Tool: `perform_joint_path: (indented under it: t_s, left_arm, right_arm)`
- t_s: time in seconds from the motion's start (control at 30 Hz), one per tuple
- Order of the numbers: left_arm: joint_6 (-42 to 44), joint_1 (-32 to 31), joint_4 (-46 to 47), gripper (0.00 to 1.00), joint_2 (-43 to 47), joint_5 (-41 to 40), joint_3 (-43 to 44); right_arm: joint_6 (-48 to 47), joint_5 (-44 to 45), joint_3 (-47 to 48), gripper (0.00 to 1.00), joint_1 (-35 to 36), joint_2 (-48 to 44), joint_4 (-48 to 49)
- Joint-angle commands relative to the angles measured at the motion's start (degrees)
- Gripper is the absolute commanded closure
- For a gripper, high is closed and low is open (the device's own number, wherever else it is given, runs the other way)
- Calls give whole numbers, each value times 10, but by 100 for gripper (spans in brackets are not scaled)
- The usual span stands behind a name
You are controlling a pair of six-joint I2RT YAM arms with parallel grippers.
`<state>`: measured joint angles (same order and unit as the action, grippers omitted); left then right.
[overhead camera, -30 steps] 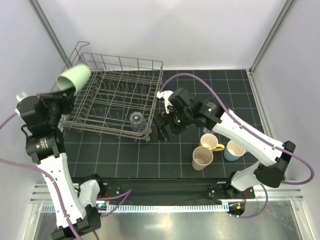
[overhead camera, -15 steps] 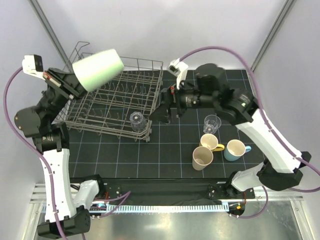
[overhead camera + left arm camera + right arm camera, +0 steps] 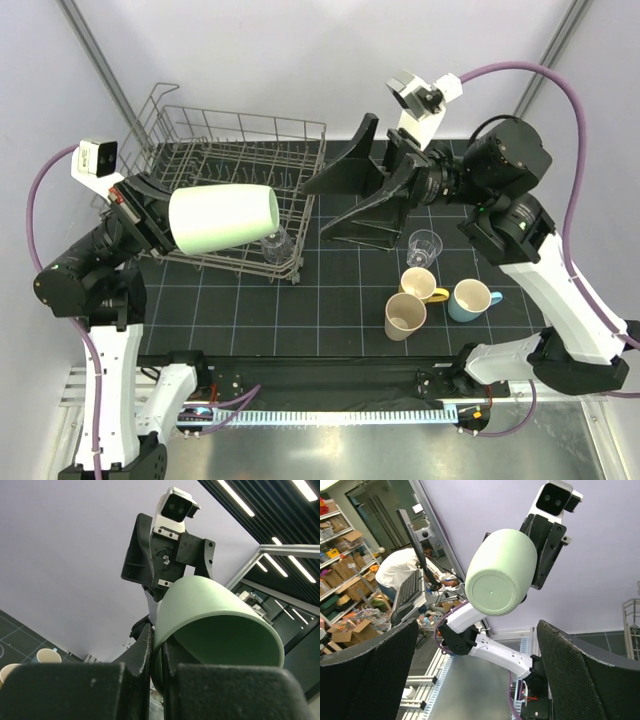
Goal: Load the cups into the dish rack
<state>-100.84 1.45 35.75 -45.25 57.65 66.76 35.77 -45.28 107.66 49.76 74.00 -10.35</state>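
Table (image 3: 250, 310): black mat with a grid of lines, arms bolted at the near edge.

Dish rack (image 3: 240, 118): grey wire, upright tines, sits at the far left of the mat. One clear tumbler (image 3: 275, 243) stands in its near right corner.

Left arm: raised over the rack's near left side. Left gripper (image 3: 156, 647) is closed tight on the rim wall of the mint-green cup (image 3: 222, 220), one finger inside the mouth and one outside. Cup is held in the air on its side; the top view has it over the near part of the rack. Its mouth faces the left wrist and its flat base points right, toward the other arm.

Right arm: lifted high over the mat, to the right of the rack. Right gripper (image 3: 330, 208) has its jaws spread wide with nothing between them, aimed left at the held cup.

Loose on the mat, right of the rack and well apart from it:
- light-blue mug (image 3: 470, 299), upright, farthest right
- cream mug (image 3: 420, 285) with yellow handle, just left of it
- tan cup (image 3: 405, 316), touching or nearly touching the cream mug on its near side
- second clear tumbler (image 3: 424, 247), just beyond the cream mug
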Motion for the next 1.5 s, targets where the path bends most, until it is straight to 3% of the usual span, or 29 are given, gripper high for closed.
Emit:
perform_joint_path:
  t_s: [0.0,0.33,0.73,1.47]
  left_arm:
    - [-16,-3,15,100,10,-8,-14]
    - [1,-3,-43,100,26,-29,-37]
    - [73,-3,-187,100,48,-39,-34]
    - [88,-3,-218,100,70,-52,-46]
  right_arm:
    - [54,-30,2,0,2,24,73]
    - [37,22,70,0,45,93,30]
    - [27,41,86,3,61,120,8]
    - [48,77,73,18,73,139,40]
